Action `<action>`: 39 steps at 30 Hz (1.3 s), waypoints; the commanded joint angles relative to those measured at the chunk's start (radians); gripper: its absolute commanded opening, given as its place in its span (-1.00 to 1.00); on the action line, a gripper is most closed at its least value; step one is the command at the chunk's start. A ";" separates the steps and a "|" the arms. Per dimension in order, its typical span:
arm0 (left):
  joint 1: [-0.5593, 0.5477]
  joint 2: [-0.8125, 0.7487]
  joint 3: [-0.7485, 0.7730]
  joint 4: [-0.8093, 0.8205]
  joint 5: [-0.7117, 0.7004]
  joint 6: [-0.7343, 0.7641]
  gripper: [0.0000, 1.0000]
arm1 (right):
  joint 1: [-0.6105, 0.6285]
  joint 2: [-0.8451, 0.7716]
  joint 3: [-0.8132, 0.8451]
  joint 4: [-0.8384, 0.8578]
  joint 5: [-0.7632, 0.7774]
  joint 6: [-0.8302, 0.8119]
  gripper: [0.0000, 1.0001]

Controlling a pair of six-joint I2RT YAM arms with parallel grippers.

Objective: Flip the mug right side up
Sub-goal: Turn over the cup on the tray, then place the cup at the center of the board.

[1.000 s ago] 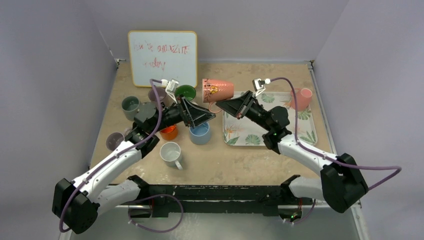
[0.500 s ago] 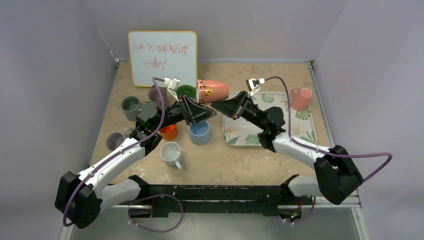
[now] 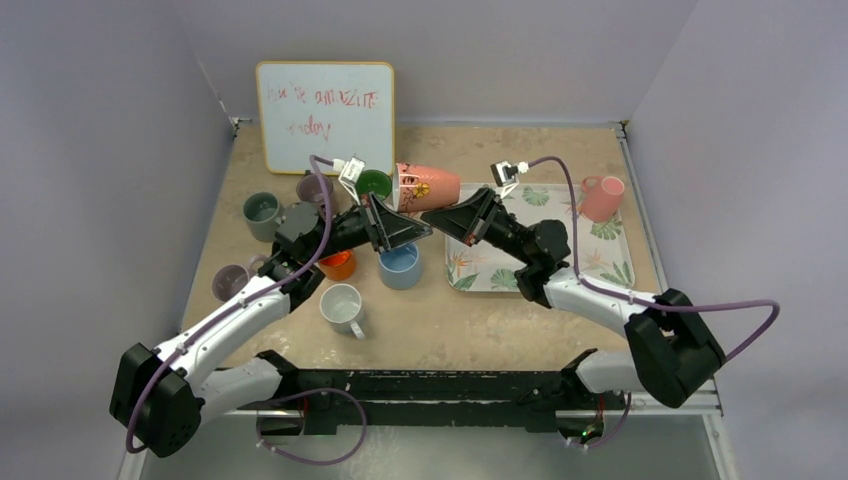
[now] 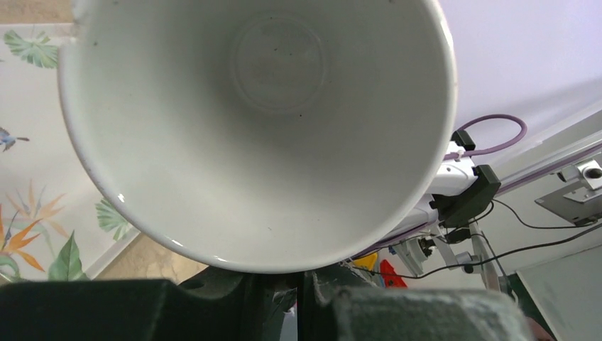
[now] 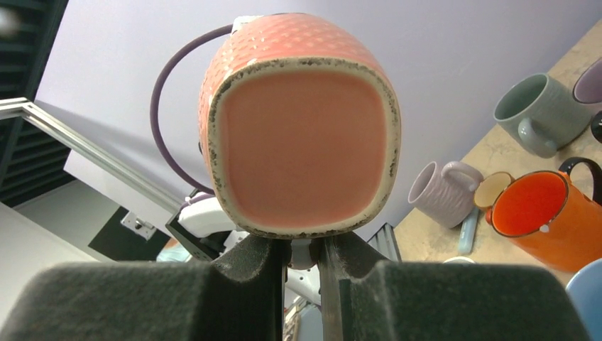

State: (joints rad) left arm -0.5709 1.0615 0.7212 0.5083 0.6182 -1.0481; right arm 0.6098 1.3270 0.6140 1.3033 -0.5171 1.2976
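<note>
The pink mug (image 3: 428,186) hangs on its side above the table, between both arms. Its white inside (image 4: 263,128) faces the left wrist camera and its square pink base (image 5: 305,149) faces the right one. My left gripper (image 3: 424,226) is shut on the mug's handle, with its jaws (image 4: 302,280) nearly together under the mouth. My right gripper (image 3: 432,213) comes in from the right and is shut on the mug's pale handle (image 5: 304,250) just below the base.
A leaf-print tray (image 3: 600,270) lies to the right with another pink mug (image 3: 603,197) on it. Below the held mug stand a blue mug (image 3: 400,266), an orange one (image 3: 338,264), a white one (image 3: 342,308) and a green one (image 3: 372,184). A whiteboard (image 3: 325,115) leans at the back.
The right arm has carried the mug to the left, towards the left gripper. The left gripper has gone from open to shut on the handle.
</note>
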 commanded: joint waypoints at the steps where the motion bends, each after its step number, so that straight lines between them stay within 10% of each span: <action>1: -0.003 -0.051 0.003 0.039 0.015 0.047 -1.00 | 0.017 -0.032 -0.015 0.035 -0.032 -0.040 -0.83; 17: -0.004 -0.084 -0.010 -0.280 0.003 0.238 -1.00 | 0.016 -0.216 -0.146 -0.297 0.027 -0.227 0.04; 28: -0.006 -0.081 0.050 -0.621 -0.098 0.435 -1.00 | 0.017 -0.558 -0.116 -0.892 0.154 -0.491 0.95; 39: -0.149 -0.094 0.119 -0.860 -0.317 0.551 -1.00 | 0.017 -0.746 -0.031 -1.249 0.366 -0.633 0.98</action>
State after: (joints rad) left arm -0.6468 0.9955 0.7437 -0.3325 0.4068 -0.5812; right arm 0.6239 0.6067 0.5335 0.1837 -0.2623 0.7376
